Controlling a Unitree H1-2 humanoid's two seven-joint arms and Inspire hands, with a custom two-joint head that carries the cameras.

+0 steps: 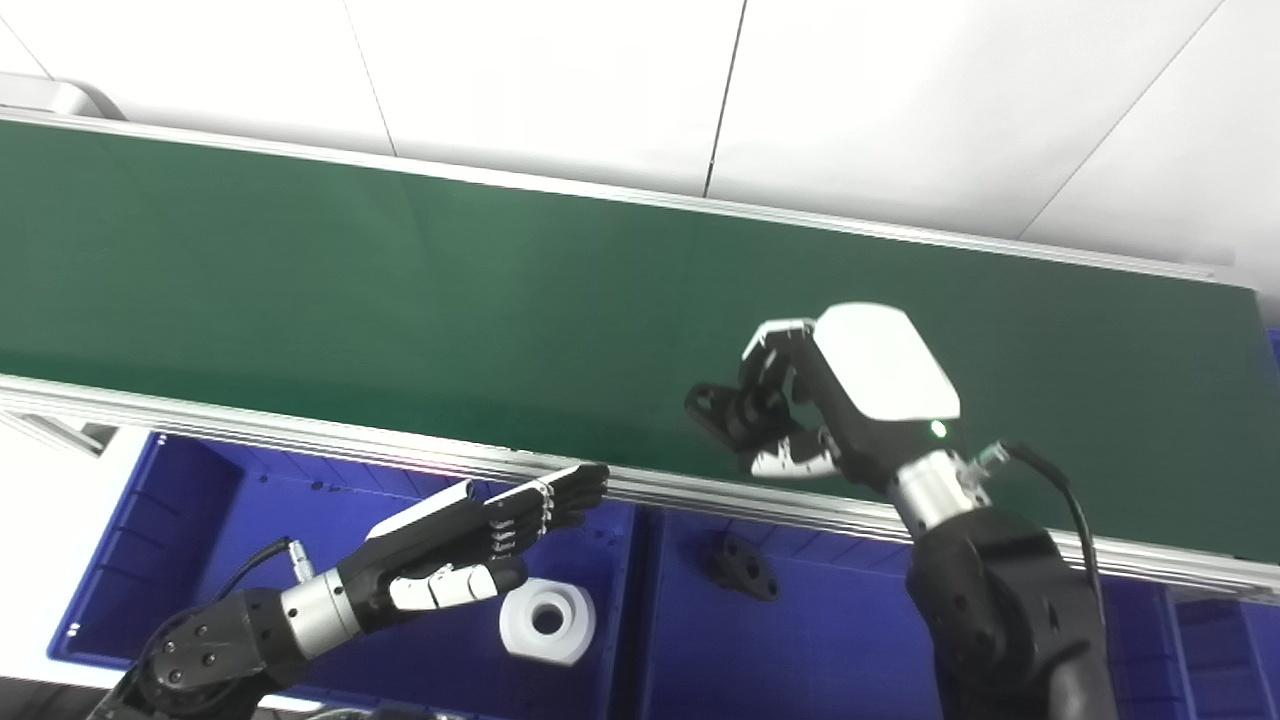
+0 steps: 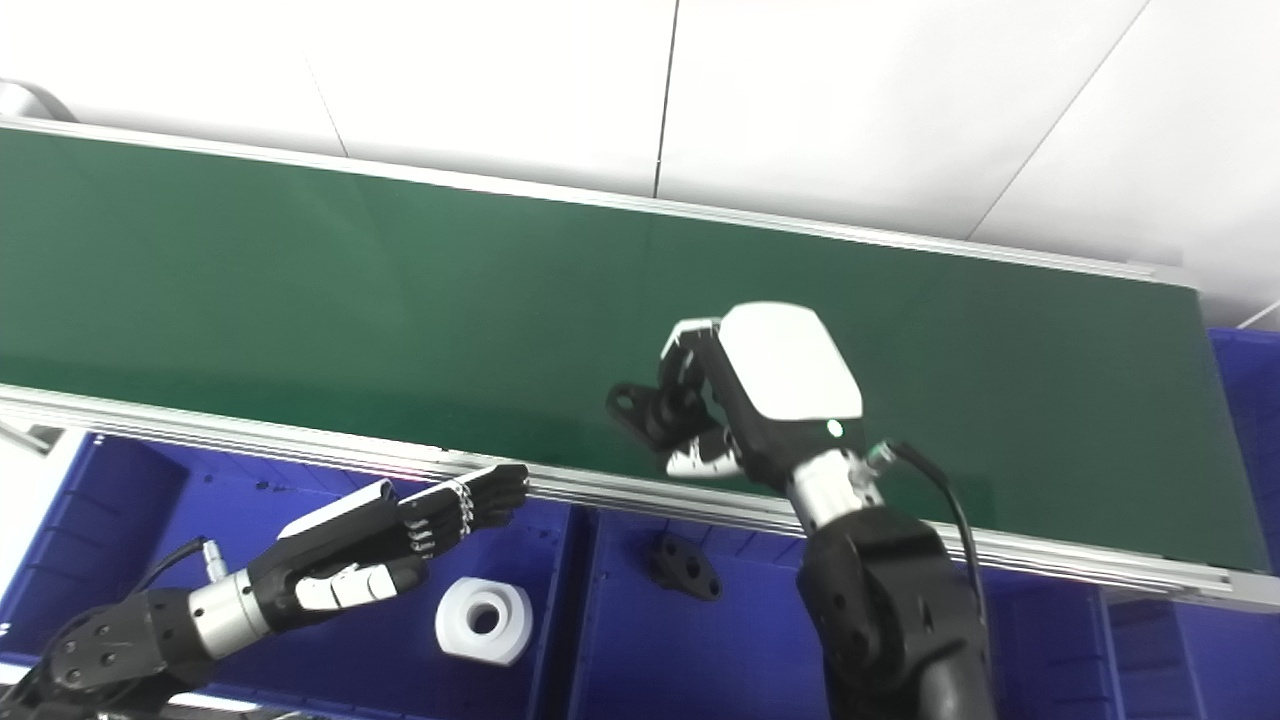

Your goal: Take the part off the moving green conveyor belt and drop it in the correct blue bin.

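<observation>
Presently the right hand's fingers (image 1: 775,385) are curled around one small black flanged part (image 1: 712,405), which juts out to the left of the grip, over the near half of the long dark green conveyor belt (image 1: 400,290). Thumb, white-tipped, sits under the part. The right hand (image 1: 810,400) has a white back shell and a lit green dot near the wrist; a black cable loops off the wrist.

Left hand (image 1: 470,545): fingers straight and together, thumb tucked alongside the palm, holding nothing. It hovers flat over the left blue plastic bin (image 1: 150,520), fingertips reaching the belt's near aluminium rail (image 1: 300,432).

Count of parts: three. One black in the right hand; a second black flanged part (image 1: 742,568) lying on the floor of the middle blue bin (image 1: 830,640); one white ring-shaped part with a centre hole (image 1: 547,621) in the left bin, just below the left hand.

Bins seen: two clearly, a third blue bin (image 1: 1220,640) at the right edge, partly hidden by the right forearm.

White panelled wall (image 1: 900,100) behind the belt.
</observation>
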